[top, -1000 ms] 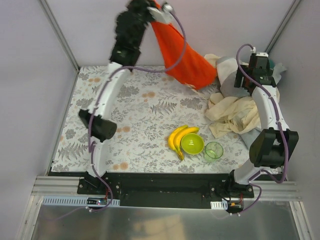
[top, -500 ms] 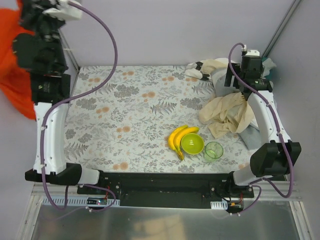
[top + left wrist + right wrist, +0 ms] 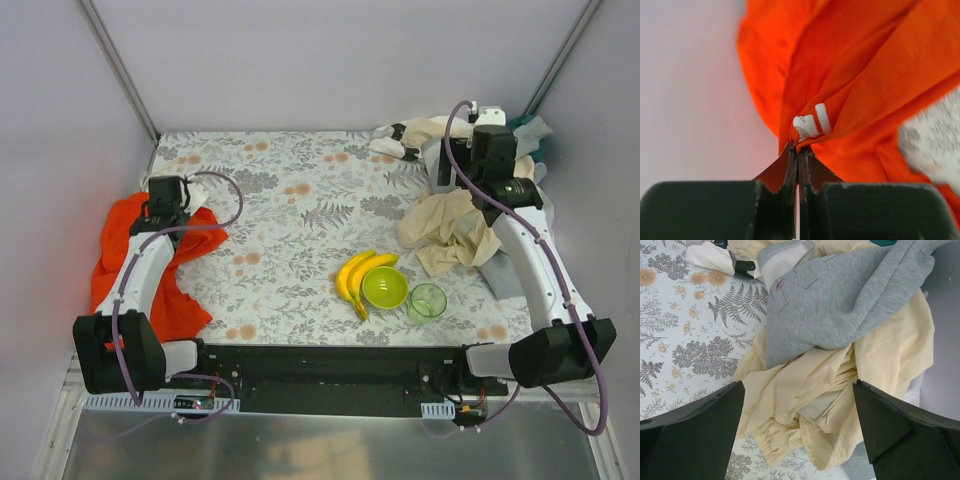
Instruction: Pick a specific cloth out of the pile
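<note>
The left arm (image 3: 140, 268) lies low along the left edge of the tabletop (image 3: 290, 215), folded back close to its base, with its wrist resting over the cloth (image 3: 128, 262). The bright orange-red cloth is spread in a crumpled heap at that left edge, beside the wall, well apart from the pile (image 3: 455, 225) in the far right corner. In the left wrist view the left claw (image 3: 798, 152) is pinched tight, its two fingertips (image 3: 788, 162) meeting on a fold of the cloth just below a small white mark on the fabric.

The right arm (image 3: 535, 265) rises from its base, bends at the elbow near the right edge and reaches forward, so that its wrist hangs over the pile. The right claw (image 3: 797, 387) is spread wide and grips nothing; between its fingers (image 3: 695, 417) lie a cream-yellow garment (image 3: 805, 385) and, over it, a grey garment (image 3: 840, 305). Bananas (image 3: 355, 275), a green bowl (image 3: 384, 288) and a green cup (image 3: 428, 301) sit together near the middle front.
</note>
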Robot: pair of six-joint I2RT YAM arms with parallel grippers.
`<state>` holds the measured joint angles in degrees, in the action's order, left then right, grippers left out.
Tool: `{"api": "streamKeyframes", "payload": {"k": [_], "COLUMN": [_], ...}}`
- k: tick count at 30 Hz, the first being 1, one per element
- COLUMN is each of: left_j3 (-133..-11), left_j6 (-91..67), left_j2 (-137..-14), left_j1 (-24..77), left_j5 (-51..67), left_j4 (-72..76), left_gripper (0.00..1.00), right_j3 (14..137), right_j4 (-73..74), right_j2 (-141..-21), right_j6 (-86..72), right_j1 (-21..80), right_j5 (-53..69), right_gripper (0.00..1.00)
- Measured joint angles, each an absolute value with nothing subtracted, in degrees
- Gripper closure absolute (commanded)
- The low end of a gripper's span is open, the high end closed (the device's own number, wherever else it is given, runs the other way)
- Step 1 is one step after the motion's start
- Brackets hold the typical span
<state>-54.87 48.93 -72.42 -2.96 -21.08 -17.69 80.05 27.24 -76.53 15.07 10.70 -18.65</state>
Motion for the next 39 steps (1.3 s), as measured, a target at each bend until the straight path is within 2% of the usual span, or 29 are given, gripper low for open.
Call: {"api": "streamKeyframes", "payload": {"k": [7, 8, 9, 10, 11, 15, 21, 27, 31, 39], "left_j3": [-47.94, -47.11, -46.19, -45.6, -45.45, -46.65, -55.86, -61.14, -58.41, -43.4], "left_j6": [37.32, 36.56, 35.79, 35.14, 34.44, 29.87, 22.24, 15.38, 13.06, 11.53], "left_j2": [-69.34, -69.45, -70.0, -71.02, -72.55, -75.66, -66.81, -60.36, -60.73, -55.68], "left_j1": [-14.5, -15.94, -17.76, -19.18, -20.12, -20.69, -19.44, -7.51, -2.15, -1.48], "left_j5": [-18.28, -18.13, -18.04, -18.04, -18.28, -16.51, -9.04, -5.26, -1.69, 4.38], "left_j4": [-29.21, -29.87, -30.72, -31.57, -32.58, -35.9, -38.22, -37.01, -35.59, -28.75], "left_gripper": [1.0, 0.81, 0.51, 0.3, 0.01, 0.01, 0.01, 0.01, 0.01, 0.01], "right_j3": [78.02, 77.87, 77.8, 77.76, 77.76, 77.76, 71.48, 60.84, 53.23, 39.46], "right_j4": [27.22, 27.24, 27.24, 27.24, 27.24, 27.46, 28.08, 28.53, 27.09, 21.82], "right_j2": [-74.3, -74.22, -74.19, -74.17, -74.17, -74.15, -69.58, -60.25, -54.57, -46.3], "right_j6": [15.51, 15.51, 15.51, 15.51, 15.49, 15.16, 11.29, 6.33, 3.66, -0.43], "right_j1": [12.67, 12.84, 13.06, 13.26, 13.43, 13.78, 13.89, 13.93, 13.93, 13.98], "right_j5": [-19.09, -19.09, -19.09, -19.07, -19.05, -18.87, -15.22, -10.02, -8.12, -8.99], "right_gripper": [0.01, 0.01, 0.01, 0.01, 0.01, 0.01, 0.01, 0.01, 0.01, 0.01]}}
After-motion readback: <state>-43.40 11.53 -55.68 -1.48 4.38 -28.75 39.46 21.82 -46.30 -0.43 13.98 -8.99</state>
